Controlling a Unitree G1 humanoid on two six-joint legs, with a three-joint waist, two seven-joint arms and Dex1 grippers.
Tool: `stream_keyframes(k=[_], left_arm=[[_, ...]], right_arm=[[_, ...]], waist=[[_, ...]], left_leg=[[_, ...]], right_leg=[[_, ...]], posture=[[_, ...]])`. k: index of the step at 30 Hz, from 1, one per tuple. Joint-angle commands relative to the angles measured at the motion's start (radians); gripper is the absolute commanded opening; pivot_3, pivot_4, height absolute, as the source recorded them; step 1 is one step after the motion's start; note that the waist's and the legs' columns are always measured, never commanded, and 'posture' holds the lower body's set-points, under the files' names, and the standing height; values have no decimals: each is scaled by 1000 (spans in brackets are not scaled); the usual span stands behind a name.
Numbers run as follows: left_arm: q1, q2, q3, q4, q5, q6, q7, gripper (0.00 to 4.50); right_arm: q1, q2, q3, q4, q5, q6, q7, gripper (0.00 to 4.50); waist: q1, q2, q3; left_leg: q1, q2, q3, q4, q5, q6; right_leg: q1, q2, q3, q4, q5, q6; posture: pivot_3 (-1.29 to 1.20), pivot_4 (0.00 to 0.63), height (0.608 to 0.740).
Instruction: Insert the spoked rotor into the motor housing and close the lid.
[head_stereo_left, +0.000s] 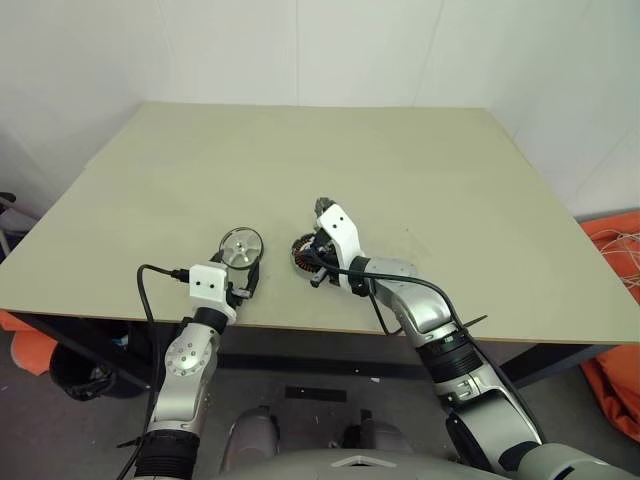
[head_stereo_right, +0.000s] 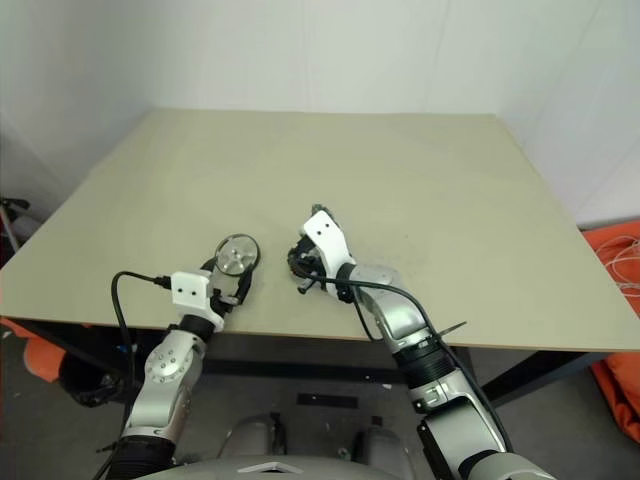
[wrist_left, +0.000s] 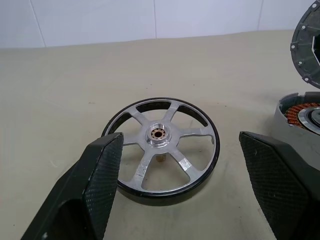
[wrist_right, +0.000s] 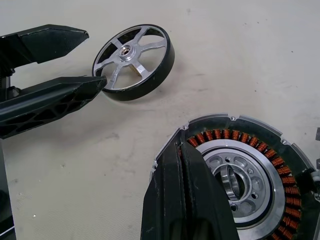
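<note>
Left gripper (wrist_left: 177, 190), fingers wide, straddles the spoked rotor (wrist_left: 161, 142) lying flat on the surface (head_stereo_left: 300, 160), ready to close, while at its 3 o'clock the right gripper (wrist_right: 186, 200) rests pinched together on the motor housing (wrist_right: 240, 175) rim, probably steadying it.

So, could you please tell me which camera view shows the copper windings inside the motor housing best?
The right wrist view: the motor housing lies close, its copper windings ringing the centre. The left wrist view catches just its edge, and in the head views it sits small, partly hidden behind the right claw.
</note>
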Motion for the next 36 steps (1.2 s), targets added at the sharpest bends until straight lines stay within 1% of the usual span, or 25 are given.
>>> stream_keyframes(k=[1,10,36], left_arm=[[0,0,-1,-30,-8,-8,-2,3929],[0,2,-2,-30,-11,-4,-9,3929],[10,0,-2,-46,-5,1,1,3929]], right_arm=[[-31,4,-27,0,-9,-13,-36,44],[-41,-4,-42,33,-13,-26,-72,44],[-45,-3,-18,74,-25,-10,-59,44]], waist=[[0,0,0],[0,0,0],[0,0,0]], left_leg=[[0,0,0,0,0,0],[0,0,0,0,0,0],[1,0,0,0,0,0]], right_leg=[[0,0,0,0,0,0],[0,0,0,0,0,0],[1,0,0,0,0,0]], posture=[[0,0,740],[0,0,740],[0,0,740]])
